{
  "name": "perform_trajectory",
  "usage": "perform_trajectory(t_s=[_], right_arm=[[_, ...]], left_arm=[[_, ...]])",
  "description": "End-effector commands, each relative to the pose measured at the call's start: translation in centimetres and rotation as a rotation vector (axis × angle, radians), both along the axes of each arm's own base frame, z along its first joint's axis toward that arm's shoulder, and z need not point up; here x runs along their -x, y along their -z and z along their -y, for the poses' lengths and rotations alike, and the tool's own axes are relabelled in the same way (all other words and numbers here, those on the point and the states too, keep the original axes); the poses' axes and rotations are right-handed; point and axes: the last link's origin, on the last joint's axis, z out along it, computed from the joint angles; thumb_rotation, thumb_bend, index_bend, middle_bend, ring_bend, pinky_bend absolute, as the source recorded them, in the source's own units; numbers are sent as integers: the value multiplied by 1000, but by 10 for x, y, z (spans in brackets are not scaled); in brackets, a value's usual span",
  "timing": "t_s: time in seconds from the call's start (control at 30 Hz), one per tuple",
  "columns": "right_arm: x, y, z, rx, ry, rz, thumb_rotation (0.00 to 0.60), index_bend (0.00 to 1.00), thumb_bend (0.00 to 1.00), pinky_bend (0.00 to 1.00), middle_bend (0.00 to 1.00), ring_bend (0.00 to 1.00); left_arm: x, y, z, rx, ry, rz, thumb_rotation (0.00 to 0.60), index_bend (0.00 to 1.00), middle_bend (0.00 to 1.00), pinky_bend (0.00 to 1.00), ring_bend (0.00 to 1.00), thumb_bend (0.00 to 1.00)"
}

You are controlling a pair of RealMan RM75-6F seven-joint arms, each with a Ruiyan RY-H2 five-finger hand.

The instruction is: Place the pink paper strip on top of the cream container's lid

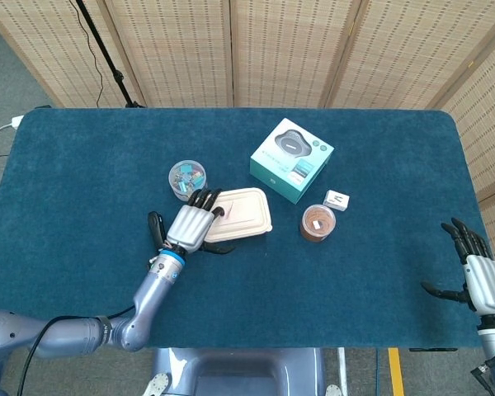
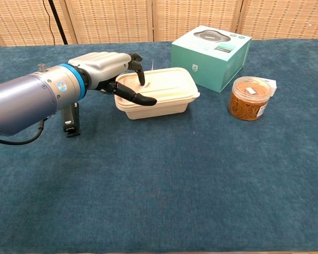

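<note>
The cream container [image 1: 243, 214] [image 2: 159, 92] sits closed at mid-table, and the top of its lid is bare. My left hand [image 1: 192, 226] [image 2: 108, 71] hovers at the container's left end, its fingers curled over the lid's edge. Only a small bit of the pink paper strip [image 1: 218, 213] shows at the fingertips. In the chest view the strip [image 2: 152, 65] is a thin pale sliver standing up behind them, so the hand seems to pinch it. My right hand [image 1: 480, 276] rests at the table's near right edge with its fingers spread and nothing in it.
A teal box [image 1: 291, 159] [image 2: 212, 50] stands behind the container. An orange jar [image 1: 318, 223] [image 2: 249, 98] and a small white box [image 1: 337, 200] sit to its right. A round clear tub [image 1: 186, 179] and a black object [image 1: 156, 233] [image 2: 70, 120] lie by my left hand.
</note>
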Motion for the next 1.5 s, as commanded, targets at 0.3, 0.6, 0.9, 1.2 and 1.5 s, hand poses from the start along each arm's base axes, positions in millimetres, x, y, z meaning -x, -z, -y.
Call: perform_trajectory(t_s=[0.3, 0.6, 0.9, 1.2, 1.5], right_arm=[[0, 0, 0, -3, 1, 5, 600, 89, 0, 0, 0, 0], [-1, 0, -1, -5, 2, 6, 600, 95, 0, 0, 0, 0], [-1, 0, -1, -7, 3, 8, 600, 100, 0, 0, 0, 0], [-1, 0, -2, -10, 2, 10, 600, 105, 0, 0, 0, 0], [-1, 0, -1, -11, 6, 14, 600, 110, 0, 0, 0, 0]], left_arm=[[4, -3, 2, -4, 14, -17, 186, 327, 0, 0, 0, 0], [5, -3, 8, 14, 24, -18, 185, 327, 0, 0, 0, 0], [8, -5, 5, 13, 17, -21, 185, 327, 0, 0, 0, 0], [12, -8, -1, 6, -1, -20, 185, 327, 0, 0, 0, 0], [3, -20, -4, -21, 19, 7, 183, 327, 0, 0, 0, 0]])
